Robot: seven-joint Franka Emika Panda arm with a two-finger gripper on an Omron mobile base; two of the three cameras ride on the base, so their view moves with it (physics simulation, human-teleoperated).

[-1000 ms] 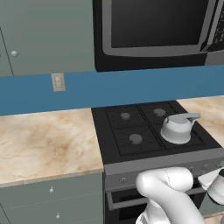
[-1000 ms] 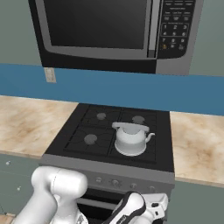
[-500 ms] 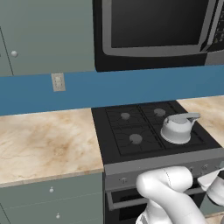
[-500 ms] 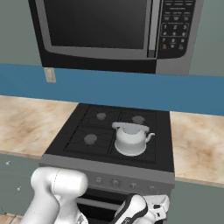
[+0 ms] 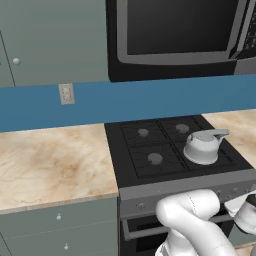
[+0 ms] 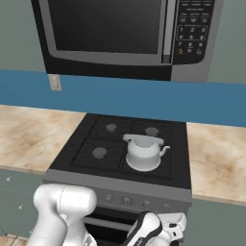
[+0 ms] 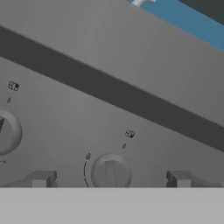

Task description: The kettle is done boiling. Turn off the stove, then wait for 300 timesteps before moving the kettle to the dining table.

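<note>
Squat silver-grey kettle upright on the front right burner of the black stove, with its spout toward the right edge of the cooktop and slightly forward in the right base view. Flat handle arched over the lid along that same left-to-right line, so long axis across the cooktop rather than front to back. Beige marble worktop on both sides of the stove, a blue backsplash band behind, a black microwave overhead. Grey front panel with small knobs below the grates. Gripper wide apart and empty, one dark fingertip either side of a round knob on that panel, close in front of it; contact not discernible. Knob's ridge roughly upright in the hand view. Edge of a second knob at left. White arm low in front of the oven door in both base views.
</note>
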